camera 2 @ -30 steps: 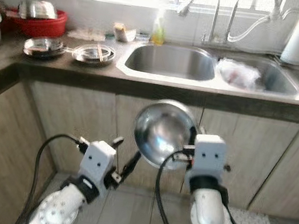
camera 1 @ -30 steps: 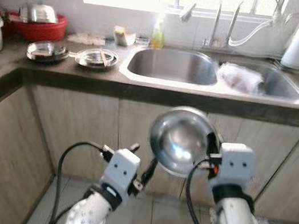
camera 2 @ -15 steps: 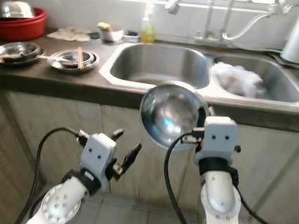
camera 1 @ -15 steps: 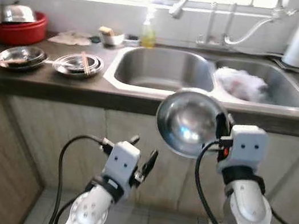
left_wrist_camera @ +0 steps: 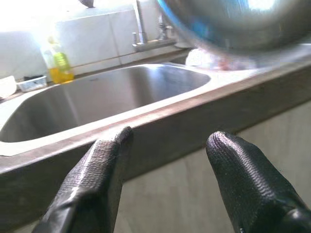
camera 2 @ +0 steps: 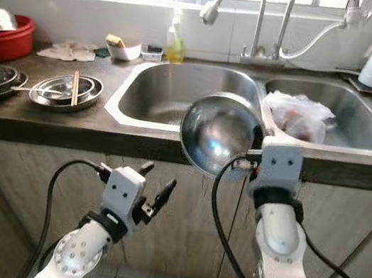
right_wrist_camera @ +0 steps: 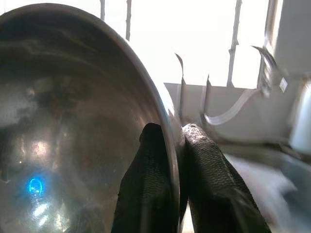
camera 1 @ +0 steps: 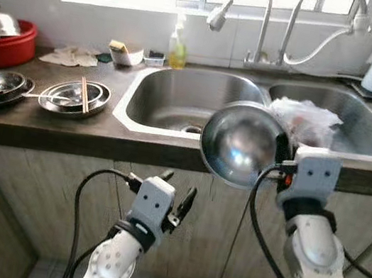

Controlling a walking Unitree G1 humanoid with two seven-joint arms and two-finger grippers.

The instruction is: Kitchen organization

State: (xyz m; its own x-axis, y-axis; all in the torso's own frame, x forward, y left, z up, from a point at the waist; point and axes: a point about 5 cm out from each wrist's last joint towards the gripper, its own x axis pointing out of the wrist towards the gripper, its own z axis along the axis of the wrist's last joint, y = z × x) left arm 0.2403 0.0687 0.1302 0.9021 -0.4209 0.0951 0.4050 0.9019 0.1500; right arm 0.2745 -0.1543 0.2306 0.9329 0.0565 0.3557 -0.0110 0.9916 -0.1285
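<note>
One steel bowl [camera 1: 239, 143] is pinched by its rim in the right gripper [right_wrist_camera: 176, 145], held on edge just before the counter [camera 1: 65, 128], in front of the left sink [camera 1: 186, 99]. Carrying looks like the step in hand; next, the bowl likely needs lifting over the edge into that basin. Lower down, the left gripper [left_wrist_camera: 165, 160] points at the counter front, fingers apart and empty.
</note>
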